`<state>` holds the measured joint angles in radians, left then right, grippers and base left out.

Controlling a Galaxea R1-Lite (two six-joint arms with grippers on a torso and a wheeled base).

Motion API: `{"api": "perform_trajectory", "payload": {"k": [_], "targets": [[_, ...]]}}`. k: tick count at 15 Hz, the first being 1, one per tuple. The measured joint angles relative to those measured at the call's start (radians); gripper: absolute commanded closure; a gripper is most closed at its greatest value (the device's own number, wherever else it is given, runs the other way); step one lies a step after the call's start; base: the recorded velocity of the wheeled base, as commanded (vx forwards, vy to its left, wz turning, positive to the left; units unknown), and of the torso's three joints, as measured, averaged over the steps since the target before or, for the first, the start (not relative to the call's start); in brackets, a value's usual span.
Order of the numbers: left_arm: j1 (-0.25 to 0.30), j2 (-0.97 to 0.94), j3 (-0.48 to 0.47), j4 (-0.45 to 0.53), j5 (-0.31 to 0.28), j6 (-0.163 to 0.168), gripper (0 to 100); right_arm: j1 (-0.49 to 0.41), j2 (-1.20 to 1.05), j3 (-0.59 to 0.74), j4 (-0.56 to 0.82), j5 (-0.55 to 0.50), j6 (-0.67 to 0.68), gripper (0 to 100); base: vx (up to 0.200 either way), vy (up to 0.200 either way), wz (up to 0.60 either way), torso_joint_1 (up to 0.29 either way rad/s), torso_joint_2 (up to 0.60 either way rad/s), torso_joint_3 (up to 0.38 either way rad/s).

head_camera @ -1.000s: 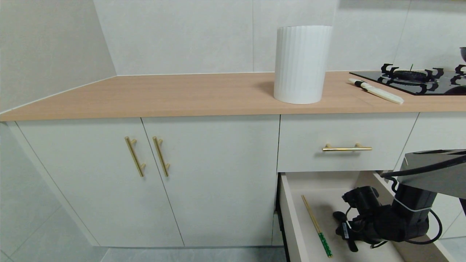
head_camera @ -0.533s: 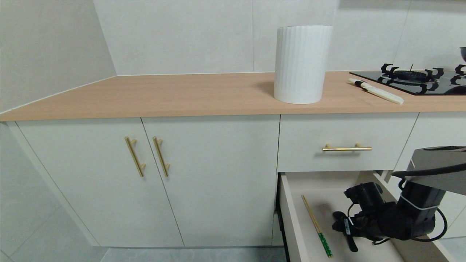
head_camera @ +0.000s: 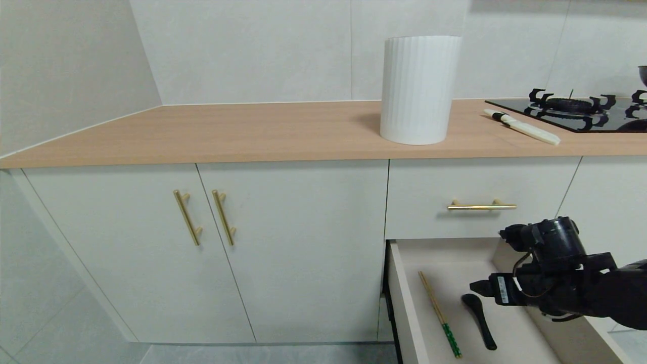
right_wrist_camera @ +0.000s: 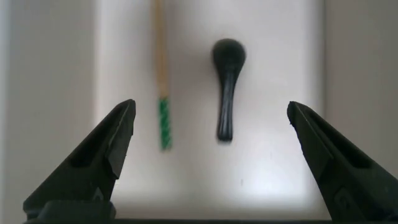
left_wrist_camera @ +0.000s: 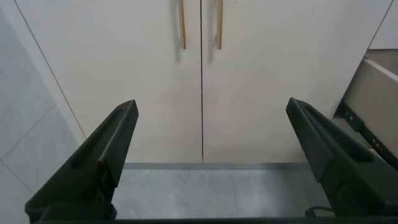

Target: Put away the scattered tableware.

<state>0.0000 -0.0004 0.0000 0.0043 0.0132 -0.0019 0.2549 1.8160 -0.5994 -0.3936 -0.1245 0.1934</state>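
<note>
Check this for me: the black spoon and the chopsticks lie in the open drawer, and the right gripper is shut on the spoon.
One thing is wrong: the right gripper is not shut on the black spoon. It is open above the open drawer, and the spoon lies free on the drawer floor beside the chopsticks. The right wrist view shows this.

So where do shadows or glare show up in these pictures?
Head view: the white canister throws a soft shadow leftward on the countertop; the glossy hob mirrors its burner grates. Right wrist view: the drawer floor is brightly lit around the black spoon.
</note>
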Motion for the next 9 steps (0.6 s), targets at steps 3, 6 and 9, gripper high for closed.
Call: {"api": "perform_trajectory", "payload": {"k": [3, 6, 9], "targets": [[0.000, 0.000, 0.000, 0.000, 0.000, 0.000, 0, 0.043, -0.133, 0.001, 0.106, 0.000, -0.032, 0, -0.133, 0.000, 0.00, 0.002, 0.00, 0.005], [0.000, 0.000, 0.000, 0.000, 0.000, -0.001, 0, 0.056, -0.191, 0.003, 0.147, 0.000, -0.041, 0, -0.200, 0.000, 0.00, 0.001, 0.00, 0.009], [0.000, 0.000, 0.000, 0.000, 0.000, 0.000, 0, 0.064, -0.220, 0.006, 0.163, 0.000, -0.069, 0, -0.200, 0.000, 0.00, -0.006, 0.00, 0.009]]}}
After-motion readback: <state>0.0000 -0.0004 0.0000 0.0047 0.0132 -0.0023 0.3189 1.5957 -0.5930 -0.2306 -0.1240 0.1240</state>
